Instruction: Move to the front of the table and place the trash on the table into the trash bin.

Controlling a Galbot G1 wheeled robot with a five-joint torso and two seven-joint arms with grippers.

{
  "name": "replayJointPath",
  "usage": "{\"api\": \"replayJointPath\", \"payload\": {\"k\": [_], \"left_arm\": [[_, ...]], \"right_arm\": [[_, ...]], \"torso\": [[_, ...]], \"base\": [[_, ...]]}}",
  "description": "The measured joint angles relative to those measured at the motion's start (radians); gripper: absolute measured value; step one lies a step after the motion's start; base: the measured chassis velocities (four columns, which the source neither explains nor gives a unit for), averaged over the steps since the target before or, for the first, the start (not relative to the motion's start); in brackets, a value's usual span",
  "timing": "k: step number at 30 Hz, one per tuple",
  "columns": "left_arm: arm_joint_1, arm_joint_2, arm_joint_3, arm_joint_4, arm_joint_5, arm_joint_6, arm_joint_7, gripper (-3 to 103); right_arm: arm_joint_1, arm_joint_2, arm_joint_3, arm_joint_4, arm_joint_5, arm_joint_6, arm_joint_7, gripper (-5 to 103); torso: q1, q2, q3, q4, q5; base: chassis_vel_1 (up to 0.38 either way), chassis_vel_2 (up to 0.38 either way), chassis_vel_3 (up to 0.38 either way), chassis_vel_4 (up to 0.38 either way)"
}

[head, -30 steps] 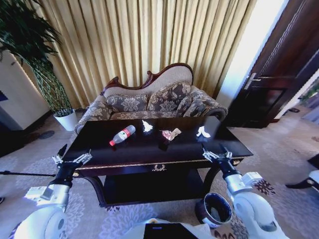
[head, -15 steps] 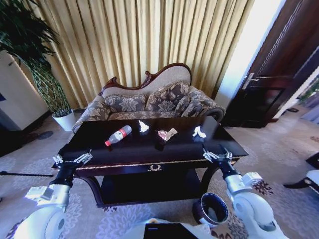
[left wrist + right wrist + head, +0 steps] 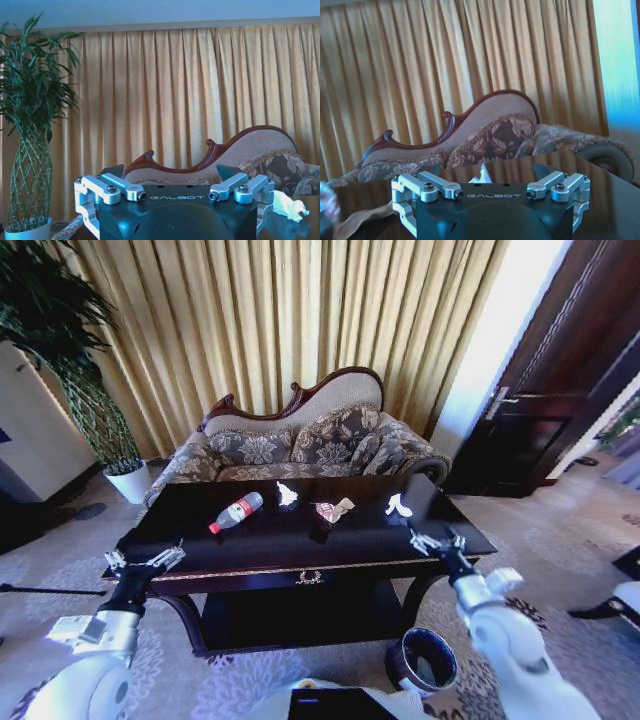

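Trash is lying in a row along the far half of the table point(image 3: 250, 545), dark glossy wood. Left to right: left gripper point(image 3: 143, 562) is hovering at the near left corner, fingers spread, empty; clear bottle point(image 3: 236, 512), red cap pointing near-left, long axis diagonal; crumpled white tissue point(image 3: 287, 495); pinkish wrappers point(image 3: 333, 509); second white tissue point(image 3: 398, 505), sitting just beyond the released right gripper point(image 3: 435, 542), the nearer arm. Trash bin point(image 3: 424, 661) is standing on the carpet, near right.

Bright window glare — fisheye-warped edges
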Motion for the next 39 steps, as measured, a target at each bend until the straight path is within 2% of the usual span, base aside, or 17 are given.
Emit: {"api": "replayJointPath", "payload": {"k": [1, 2, 6, 12, 21, 25, 39], "left_arm": [[0.003, 0.0, -0.004, -0.006, -0.005, 0.003, -0.005, 100], [0.003, 0.0, -0.004, -0.006, -0.005, 0.003, -0.005, 100], [0.014, -0.011, -0.01, -0.018, -0.013, 0.009, -0.015, 100], [0.011, -0.024, -0.008, -0.012, -0.009, 0.009, -0.015, 100], [0.012, -0.026, -0.011, -0.018, -0.006, 0.02, -0.025, 100], [0.017, -0.029, -0.015, -0.021, -0.005, 0.023, -0.028, 100], [0.013, -0.04, -0.015, -0.02, 0.001, 0.021, -0.029, 100]], "right_arm": [[0.042, -0.03, -0.008, -0.028, 0.032, -0.025, 0.008, 100], [0.042, -0.03, -0.008, -0.028, 0.032, -0.025, 0.008, 100], [0.188, -0.14, -0.068, -0.15, 0.103, -0.103, 0.018, 100], [0.283, -0.2, -0.149, -0.217, 0.129, -0.182, 0.03, 100], [0.465, -0.195, -0.32, -0.341, 0.109, -0.223, 0.051, 100], [0.5, -0.193, -0.356, -0.373, 0.101, -0.233, 0.054, 100], [0.495, -0.189, -0.35, -0.407, 0.049, -0.245, 0.07, 100]], "torso": [[0.0, 0.0, 0.0, 0.0001, -0.0003], [0.0, 0.0, 0.0, 0.0001, -0.0003], [0.0, 0.0, 0.0, 0.0002, -0.0003], [0.0, 0.0, 0.0, -0.0002, -0.0003], [0.0, 0.0, 0.0, 0.0002, -0.0003], [0.0, 0.0, 0.0, 0.0001, -0.0003], [0.0, 0.0, 0.0, -0.0002, -0.0004]], "base": [[0.0, 0.0, 0.0, 0.0], [0.0, 0.0, 0.0, 0.0], [0.0, 0.0, 0.0, 0.0], [0.0, 0.0, 0.0, 0.0], [0.0, 0.0, 0.0, 0.0], [0.0, 0.0, 0.0, 0.0], [0.0, 0.0, 0.0, 0.0]]}}
